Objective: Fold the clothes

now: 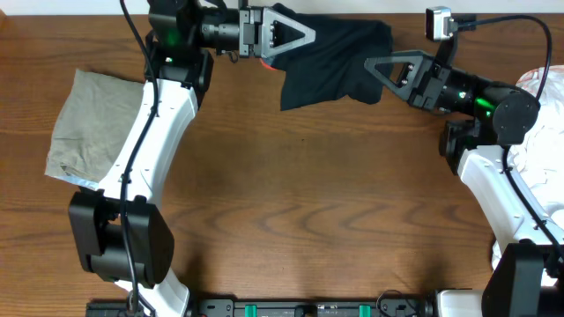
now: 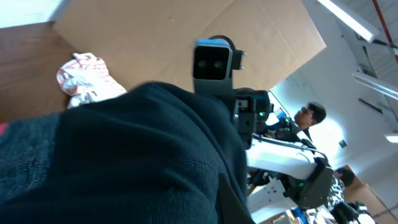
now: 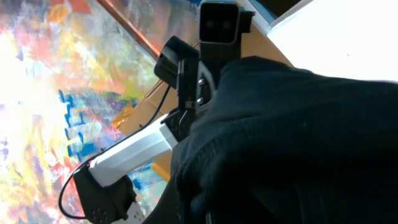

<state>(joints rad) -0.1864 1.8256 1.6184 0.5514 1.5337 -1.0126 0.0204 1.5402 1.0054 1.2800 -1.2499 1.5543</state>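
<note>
Khaki garment point(image 1: 88, 123) lying flat at left of table point(image 1: 291, 211). Left claw point(image 1: 304, 35) clamping shut on trousers point(image 1: 339, 62) near orange-edged end, by far table edge. Trousers bunching dark between both claws, lower edge drooping toward table centre. Right claw point(image 1: 374, 66) pinching shut on opposite end. White fabrics point(image 1: 542, 114) sitting at right edge. Black cloth filling both wrist views, hiding fingers.
</note>
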